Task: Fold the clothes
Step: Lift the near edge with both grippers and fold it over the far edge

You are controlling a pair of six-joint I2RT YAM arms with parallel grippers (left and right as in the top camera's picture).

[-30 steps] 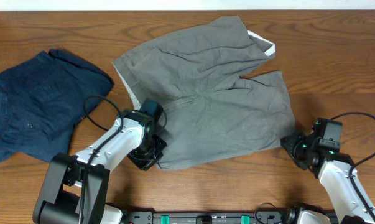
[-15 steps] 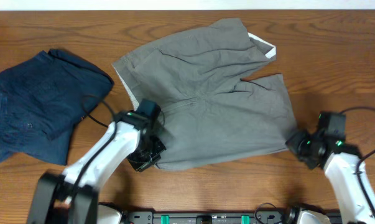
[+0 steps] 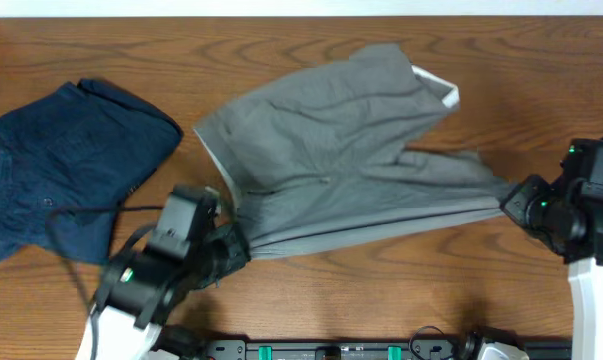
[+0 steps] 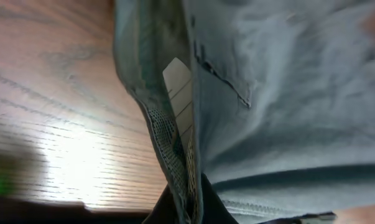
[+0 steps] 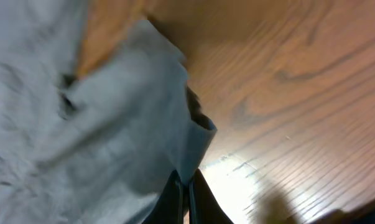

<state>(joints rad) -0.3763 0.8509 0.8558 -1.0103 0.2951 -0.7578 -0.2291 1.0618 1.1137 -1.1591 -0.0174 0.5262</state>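
Observation:
The grey-olive shorts lie across the middle of the table, their near edge lifted and stretched taut between my two grippers. My left gripper is shut on the waistband corner at the near left; the left wrist view shows the waistband with its white label pinched between the jaws. My right gripper is shut on the hem of the near leg at the right; the right wrist view shows the cloth caught between the jaws. White lining shows on the far leg.
A crumpled dark navy garment lies at the left of the wooden table. The left arm's black cable runs over its near edge.
Both grippers have pulled apart and up with the shorts: the left one almost straight up, the right one outward to the right. The near edge is now stretched tight.

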